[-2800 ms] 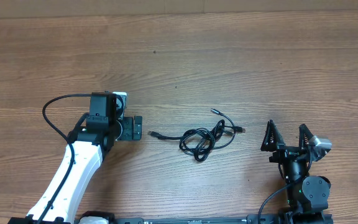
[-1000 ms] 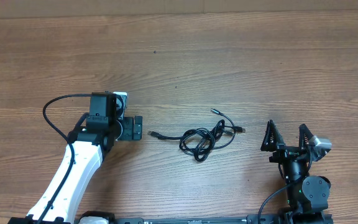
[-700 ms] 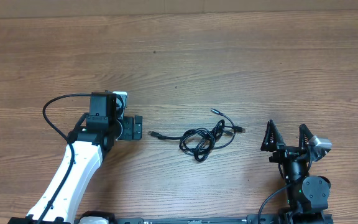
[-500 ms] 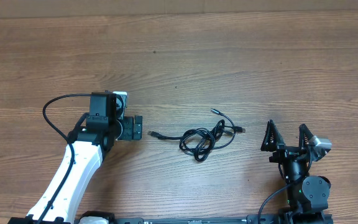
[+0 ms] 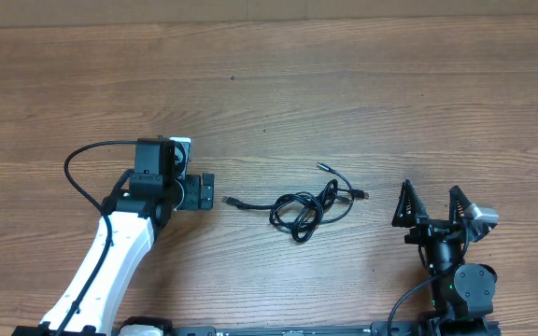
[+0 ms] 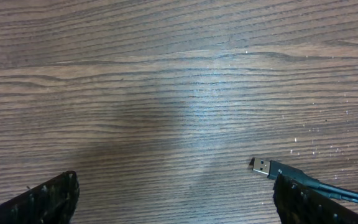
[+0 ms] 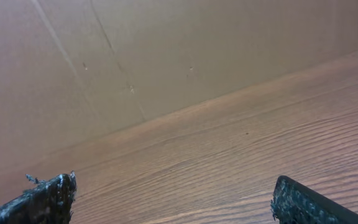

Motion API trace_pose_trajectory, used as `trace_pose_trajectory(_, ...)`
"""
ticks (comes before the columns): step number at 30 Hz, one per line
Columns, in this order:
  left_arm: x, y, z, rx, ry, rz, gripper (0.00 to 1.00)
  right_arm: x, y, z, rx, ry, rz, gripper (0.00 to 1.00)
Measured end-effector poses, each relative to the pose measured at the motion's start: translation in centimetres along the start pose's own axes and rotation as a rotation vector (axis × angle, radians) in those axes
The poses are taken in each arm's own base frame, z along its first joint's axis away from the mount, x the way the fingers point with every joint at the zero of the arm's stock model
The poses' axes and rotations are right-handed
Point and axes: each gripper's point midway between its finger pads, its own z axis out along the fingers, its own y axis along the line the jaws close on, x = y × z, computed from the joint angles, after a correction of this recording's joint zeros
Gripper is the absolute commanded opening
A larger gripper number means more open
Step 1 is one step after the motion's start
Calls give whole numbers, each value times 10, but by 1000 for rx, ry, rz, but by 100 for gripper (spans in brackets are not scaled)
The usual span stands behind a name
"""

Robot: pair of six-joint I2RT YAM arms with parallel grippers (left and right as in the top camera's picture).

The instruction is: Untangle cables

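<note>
Thin black cables point(image 5: 304, 207) lie in loose, glossy loops on the grained wooden tabletop point(image 5: 344, 84), between the left gripper point(image 5: 209, 192) and right gripper point(image 5: 431, 203). Both jaws are spread wide.

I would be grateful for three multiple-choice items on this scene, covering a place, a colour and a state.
1. Where do the cables lie? A) loose on the table B) hanging off its edge C) in a box
2. What colour are they? A) white B) black C) red
3. How is the left gripper? A) shut on a plug B) shut, empty C) open, empty
Answers: 1 A, overhead shows them on bare wood; 2 B, thin black cords; 3 C, its fingers stand apart, a plug lying free nearby.
</note>
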Motion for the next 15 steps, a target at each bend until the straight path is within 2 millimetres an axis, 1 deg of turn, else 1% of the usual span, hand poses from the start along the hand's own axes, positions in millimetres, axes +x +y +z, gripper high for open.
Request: trace_pose_trajectory(15,0,-1,0,7,2,0,100,0,0,0,0,0,0,100)
